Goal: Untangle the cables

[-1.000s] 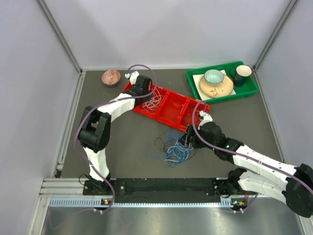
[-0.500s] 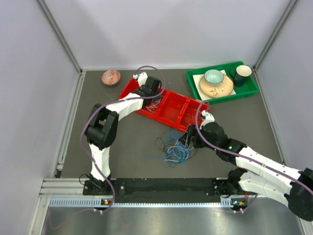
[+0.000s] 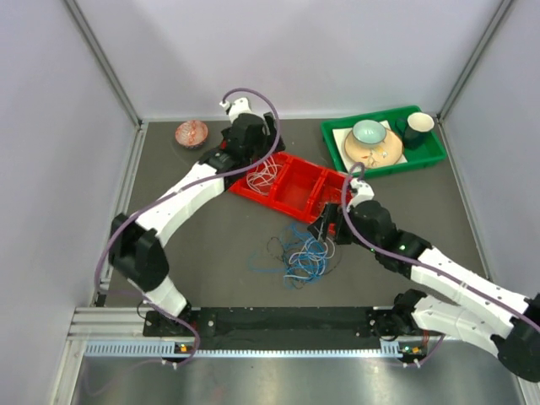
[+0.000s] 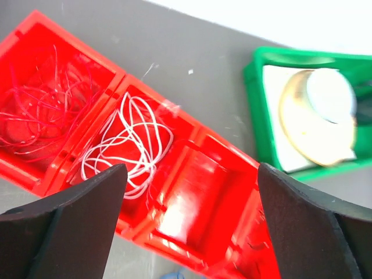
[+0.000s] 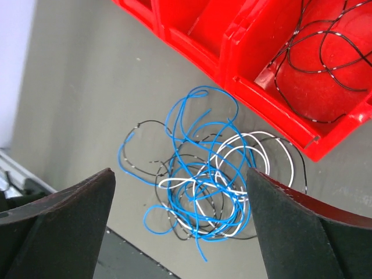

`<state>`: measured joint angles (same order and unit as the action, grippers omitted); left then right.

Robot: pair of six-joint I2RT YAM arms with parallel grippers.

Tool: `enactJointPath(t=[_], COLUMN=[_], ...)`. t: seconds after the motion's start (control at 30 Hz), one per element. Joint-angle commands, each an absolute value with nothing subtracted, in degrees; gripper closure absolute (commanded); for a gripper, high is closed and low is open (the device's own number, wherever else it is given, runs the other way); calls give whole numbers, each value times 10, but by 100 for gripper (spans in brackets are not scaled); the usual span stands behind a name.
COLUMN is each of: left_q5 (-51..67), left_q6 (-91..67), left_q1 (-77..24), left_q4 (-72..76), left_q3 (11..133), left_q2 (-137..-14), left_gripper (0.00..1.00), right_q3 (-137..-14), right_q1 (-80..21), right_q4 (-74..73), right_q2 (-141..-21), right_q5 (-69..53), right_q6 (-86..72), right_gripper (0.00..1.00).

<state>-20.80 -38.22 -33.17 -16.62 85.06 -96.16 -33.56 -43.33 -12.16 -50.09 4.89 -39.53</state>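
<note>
The left gripper (image 4: 190,173) hangs open, white cables (image 4: 128,145) in a tray (image 4: 187,200) beneath it. The right gripper (image 5: 180,174) gapes over tangled cables (image 5: 200,195).

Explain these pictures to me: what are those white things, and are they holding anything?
The white things are two robot arms bolted at the table's near edge. One picture looks down from above; the other two come from a camera on each wrist, so the dark shapes at their sides are that arm's own fingers. The left gripper is open over a red tray whose compartments hold red cables, white cables and a black cable. The right gripper is open above a tangle of blue, white and black cables on the table. Neither holds anything. A green tray of dishes sits at the back right.
</note>
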Motion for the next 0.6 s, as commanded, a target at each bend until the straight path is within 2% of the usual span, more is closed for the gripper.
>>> enactJointPath(t=[0.0, 0.13, 0.23, 0.33, 0.43, 0.47, 0.5, 0.53, 0.57], left_q5=[-205, -220, -220, -219, -217, -213, -210, -207, -205], left_q6=[-356, -360, -372, -381, -391, -394, -395, -395, -395], left_q1=[-334, -332, -331, -330, -330, -330, -330, -330, -330], left_q4=[-198, -220, -255, -270, -276, -279, -279, -279, -279], left_q3=[822, 746, 721, 689, 666, 662, 655, 652, 650], left_q2=[-867, -775, -736, -702, -679, -676, -670, -669, -666], left_gripper=[1, 1, 1, 1, 1, 1, 1, 1, 1], right_q3=[-395, -423, -438, -448, -456, -457, -458, -461, -461], right_q1=[-435, -446, -463, -468, -468, -469, -470, -470, -471], right_q4=[-131, -128, -117, -102, -97, -94, -93, -93, -94], right_q2=[-596, -681, -736, -771, -798, -796, -789, -778, -749], right_q5=[26, 18, 18, 10, 8, 10, 11, 10, 6], right_q6=[-356, -334, -313, -299, -294, -296, -299, -300, -303], right_gripper=[4, 5, 13, 26, 47, 77, 94, 100, 100])
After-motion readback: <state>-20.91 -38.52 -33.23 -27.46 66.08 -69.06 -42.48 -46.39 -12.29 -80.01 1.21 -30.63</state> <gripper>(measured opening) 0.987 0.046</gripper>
